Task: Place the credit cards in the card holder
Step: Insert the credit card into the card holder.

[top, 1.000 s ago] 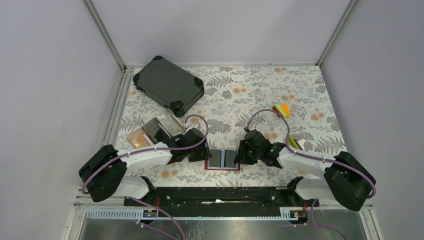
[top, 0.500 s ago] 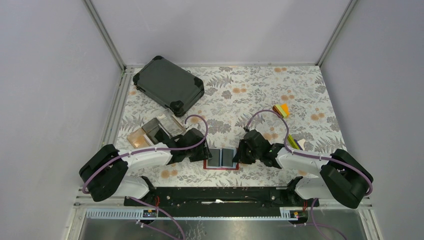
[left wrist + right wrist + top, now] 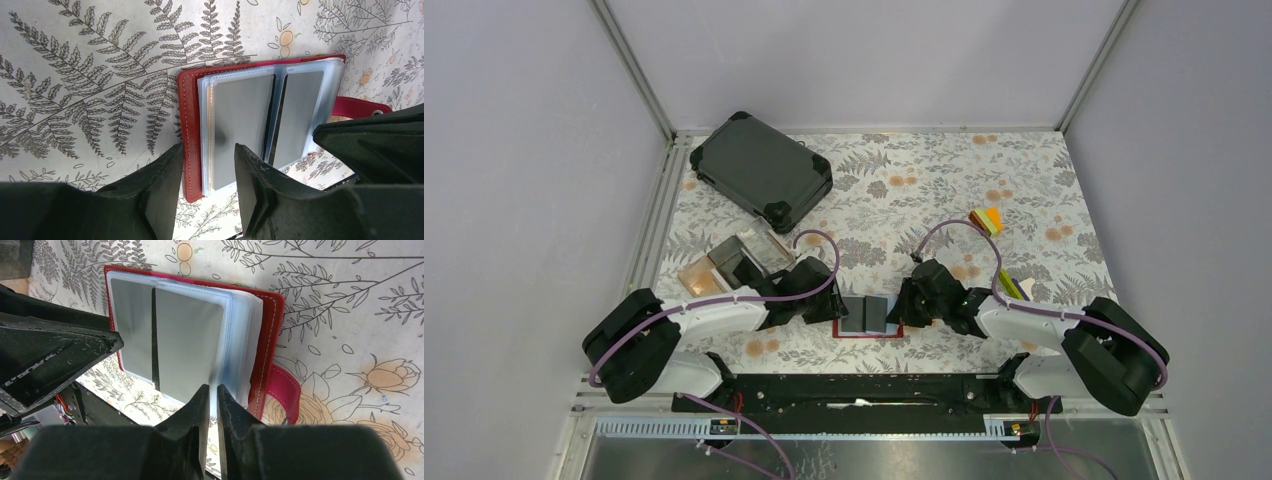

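Note:
The red card holder (image 3: 869, 336) lies open on the floral mat near the front edge, between my grippers. Grey credit cards (image 3: 854, 315) sit in its clear sleeves, one on each side of the fold (image 3: 240, 125) (image 3: 187, 335). My left gripper (image 3: 836, 312) is open, and its fingers straddle the holder's left cover edge (image 3: 190, 125) in the left wrist view (image 3: 207, 150). My right gripper (image 3: 898, 312) is pinched on the lower edge of the right-hand clear sleeves (image 3: 240, 340) in the right wrist view (image 3: 212, 388). The snap tab (image 3: 285, 390) sticks out at the right.
A large dark hard-shell case (image 3: 762, 170) lies at the back left. A clear compartmented box with a wooden base (image 3: 729, 262) stands behind the left arm. Small coloured blocks (image 3: 987, 220) and more (image 3: 1014, 288) lie behind the right arm.
My right gripper has moved a little to the left with the right-hand sleeves. The left gripper has stayed in place.

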Motion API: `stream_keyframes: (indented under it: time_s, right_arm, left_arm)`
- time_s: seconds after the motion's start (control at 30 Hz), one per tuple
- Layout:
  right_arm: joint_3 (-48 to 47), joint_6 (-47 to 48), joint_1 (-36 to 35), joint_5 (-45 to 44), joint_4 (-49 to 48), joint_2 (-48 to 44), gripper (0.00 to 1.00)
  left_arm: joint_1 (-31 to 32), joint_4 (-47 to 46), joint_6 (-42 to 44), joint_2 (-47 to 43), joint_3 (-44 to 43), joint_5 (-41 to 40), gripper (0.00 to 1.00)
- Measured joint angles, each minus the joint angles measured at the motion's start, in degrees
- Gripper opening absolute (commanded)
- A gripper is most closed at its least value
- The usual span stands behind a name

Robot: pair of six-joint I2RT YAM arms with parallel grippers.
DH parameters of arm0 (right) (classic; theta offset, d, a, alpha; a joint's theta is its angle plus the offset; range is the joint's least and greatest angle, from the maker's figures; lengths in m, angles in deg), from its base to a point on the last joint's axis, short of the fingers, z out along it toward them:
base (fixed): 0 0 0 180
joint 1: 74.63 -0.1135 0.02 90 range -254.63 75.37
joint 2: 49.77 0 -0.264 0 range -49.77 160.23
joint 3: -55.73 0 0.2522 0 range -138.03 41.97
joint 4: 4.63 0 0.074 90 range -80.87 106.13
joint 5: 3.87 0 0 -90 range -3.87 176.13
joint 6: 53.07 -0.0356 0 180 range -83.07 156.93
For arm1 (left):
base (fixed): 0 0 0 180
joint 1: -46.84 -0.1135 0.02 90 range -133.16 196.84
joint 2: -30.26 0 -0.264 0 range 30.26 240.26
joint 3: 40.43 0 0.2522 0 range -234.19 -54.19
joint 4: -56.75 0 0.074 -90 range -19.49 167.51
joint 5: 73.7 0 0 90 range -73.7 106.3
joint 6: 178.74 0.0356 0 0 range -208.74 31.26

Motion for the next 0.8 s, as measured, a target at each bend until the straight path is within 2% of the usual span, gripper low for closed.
stream_keyframes:
  time_s: [0.13,0.23,0.37,0.5,0.8]
  right_arm:
    - [0.0,-0.09,0.0,-0.11,-0.48,0.94,0.17]
    - [0.0,-0.07,0.0,-0.24,-0.35,1.11,0.18]
    - [0.0,-0.07,0.0,-0.5,-0.35,1.11,0.18]
    - [0.0,-0.04,0.0,-0.55,-0.31,1.14,0.18]
    - [0.04,-0.04,0.0,-0.57,-0.42,1.38,0.18]
  left_arm:
    - [0.0,-0.02,-0.04,0.0,0.04,-0.02,0.45]
    - [0.0,0.26,-0.02,-0.15,0.02,-0.46,0.51]
    - [0.07,4.04,0.81,-2.1,-0.46,-2.82,0.63]
    - [0.66,9.09,1.73,-4.35,-2.38,-6.4,0.68]
    - [6.03,13.35,2.45,-4.55,-9.6,-12.9,0.75]
